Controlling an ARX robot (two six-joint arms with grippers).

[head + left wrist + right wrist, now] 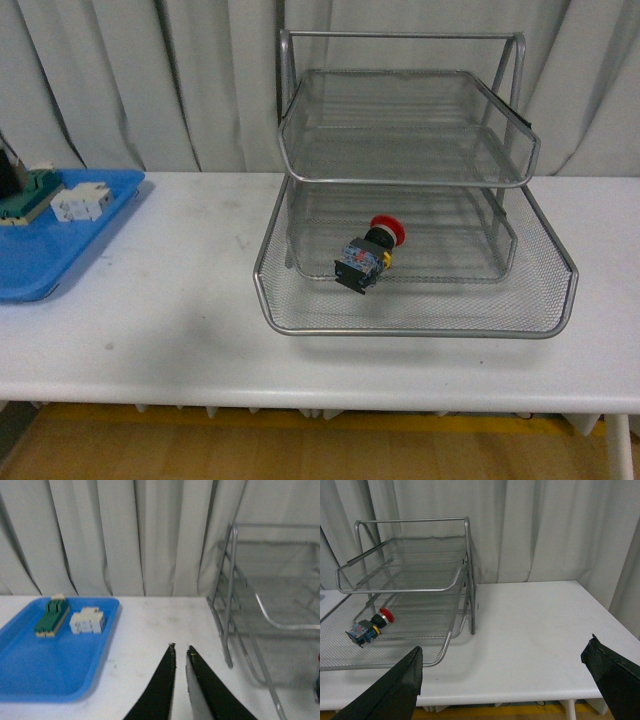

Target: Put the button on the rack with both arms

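1. The button lies on its side in the lowest tier of the rack.
2. Left claw is nearly together and empty; right claw is wide apart and empty.
3. Placement looks done: draw both arms back without nudging the rack.

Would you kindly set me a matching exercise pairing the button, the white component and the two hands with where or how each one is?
Things:
1. button
2. white component
3. left hand
4. right hand

Places or states:
A. fingers spread wide, holding nothing
B. lying in the rack, below its top tray
C. sitting on the blue tray
D. fingers almost together, holding nothing

Pairs: 1-B, 2-C, 3-D, 4-A.
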